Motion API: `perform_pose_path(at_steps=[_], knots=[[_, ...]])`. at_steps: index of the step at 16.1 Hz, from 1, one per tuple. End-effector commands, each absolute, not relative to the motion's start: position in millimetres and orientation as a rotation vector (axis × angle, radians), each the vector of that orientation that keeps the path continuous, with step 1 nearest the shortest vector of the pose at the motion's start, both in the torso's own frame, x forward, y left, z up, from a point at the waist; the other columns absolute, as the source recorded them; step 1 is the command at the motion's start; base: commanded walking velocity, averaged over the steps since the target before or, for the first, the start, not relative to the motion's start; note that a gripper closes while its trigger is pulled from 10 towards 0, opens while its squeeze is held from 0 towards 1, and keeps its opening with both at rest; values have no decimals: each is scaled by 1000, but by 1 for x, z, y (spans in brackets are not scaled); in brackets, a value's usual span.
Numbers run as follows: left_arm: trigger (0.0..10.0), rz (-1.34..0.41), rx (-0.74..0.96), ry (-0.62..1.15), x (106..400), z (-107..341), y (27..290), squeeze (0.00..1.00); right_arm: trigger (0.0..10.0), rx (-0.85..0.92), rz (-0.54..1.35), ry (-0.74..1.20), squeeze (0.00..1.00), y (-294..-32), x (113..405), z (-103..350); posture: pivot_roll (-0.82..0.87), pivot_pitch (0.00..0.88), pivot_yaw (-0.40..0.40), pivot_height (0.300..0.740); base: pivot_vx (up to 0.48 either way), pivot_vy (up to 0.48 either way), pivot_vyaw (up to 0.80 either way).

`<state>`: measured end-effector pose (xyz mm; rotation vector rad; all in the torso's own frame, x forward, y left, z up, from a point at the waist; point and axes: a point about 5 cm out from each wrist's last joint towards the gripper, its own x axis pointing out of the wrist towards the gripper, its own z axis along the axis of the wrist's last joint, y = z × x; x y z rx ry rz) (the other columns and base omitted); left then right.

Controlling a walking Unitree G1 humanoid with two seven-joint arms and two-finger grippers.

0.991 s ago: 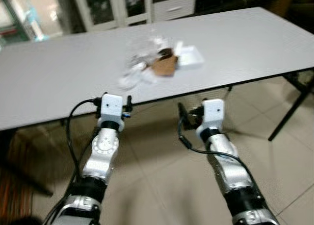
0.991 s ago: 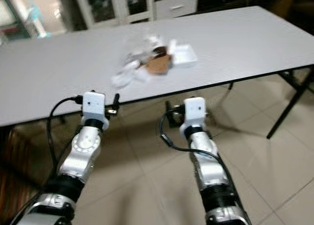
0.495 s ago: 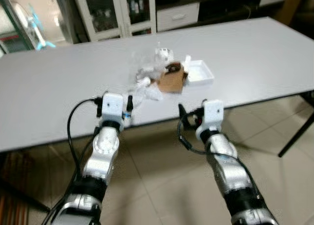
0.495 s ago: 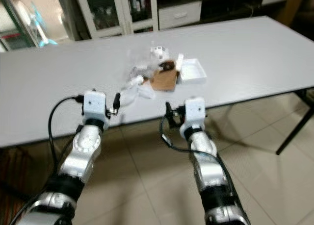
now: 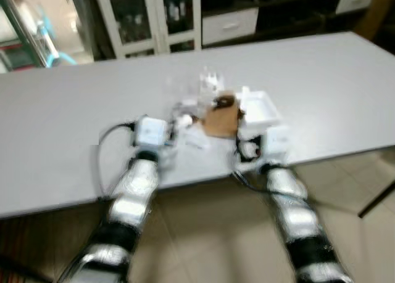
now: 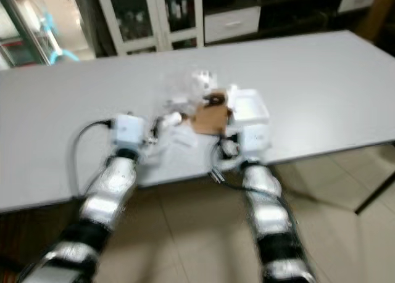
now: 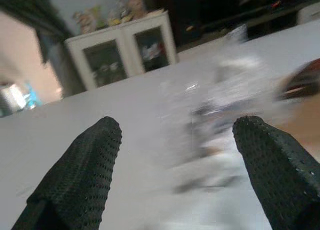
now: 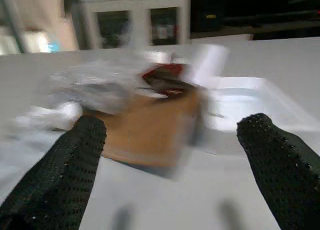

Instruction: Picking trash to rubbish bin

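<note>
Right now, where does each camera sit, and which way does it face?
Left eye, right eye: on the head, looking down at the grey table and both silver arms.
Left wrist: along the open left gripper toward blurred clear wrappers.
Right wrist: along the open right gripper toward the brown cardboard piece and white tray.
All share the trash pile.

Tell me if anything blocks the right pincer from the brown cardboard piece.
Nothing visible does. The right pincer is open and faces the brown cardboard piece across bare grey table. A white tray lies beside the cardboard, not in front of it.
</note>
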<state>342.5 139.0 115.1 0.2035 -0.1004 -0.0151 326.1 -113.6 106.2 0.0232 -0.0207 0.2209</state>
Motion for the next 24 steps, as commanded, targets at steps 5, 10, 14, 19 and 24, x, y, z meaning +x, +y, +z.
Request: perform_pose_path(at_steps=[5, 10, 14, 19, 24], knots=[[10000, -45, 205, -122, 344, 120, 129, 0, 10000, 16, 201, -21, 0, -123, 328, 107, -60, 21, 57, 740, 155, 0, 0], [10000, -53, 210, -131, 344, 125, 129, 0, 10000, 13, 208, -19, 0, -123, 327, 108, -58, 25, 54, 740, 0, 0, 0], [10000, -203, 267, -117, 347, 135, 137, 0, 10000, -11, 322, -17, 0, -129, 323, 114, -60, 33, 53, 740, 0, 0, 0], [10000, -240, 304, -37, 346, 130, 169, 0, 10000, -120, 542, 60, 0, -139, 311, 113, -63, 39, 46, 740, 0, 0, 0], [10000, -445, 321, 57, 336, 114, 162, 0, 10000, -120, 665, 102, 0, -129, 300, 110, -64, 41, 42, 740, 0, 0, 0]])
